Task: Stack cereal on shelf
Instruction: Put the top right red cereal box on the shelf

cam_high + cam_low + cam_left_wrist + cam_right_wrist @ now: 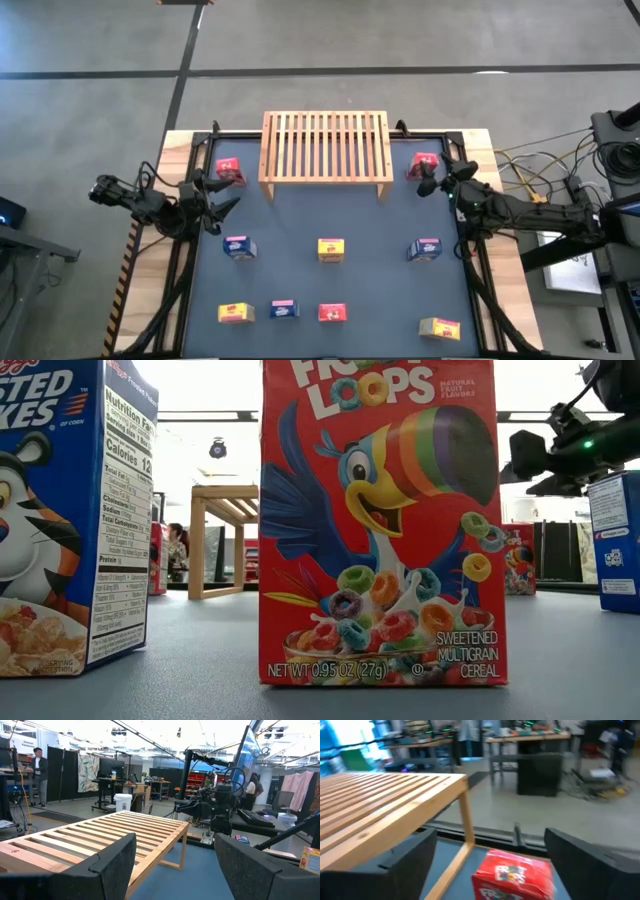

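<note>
The wooden slatted shelf stands on its legs at the table's far middle. Nine small cereal boxes stand on the dark mat: red ones, blue ones and yellow ones. My right gripper is open beside the shelf's right end. Its fingers stand on either side of the far right red box, just short of it. My left gripper is open and empty near the far left red box, facing the shelf.
In the low view a red box and a blue box stand close to the camera and hide much of the table. The table's black frame runs around the mat. Cables lie off the right edge.
</note>
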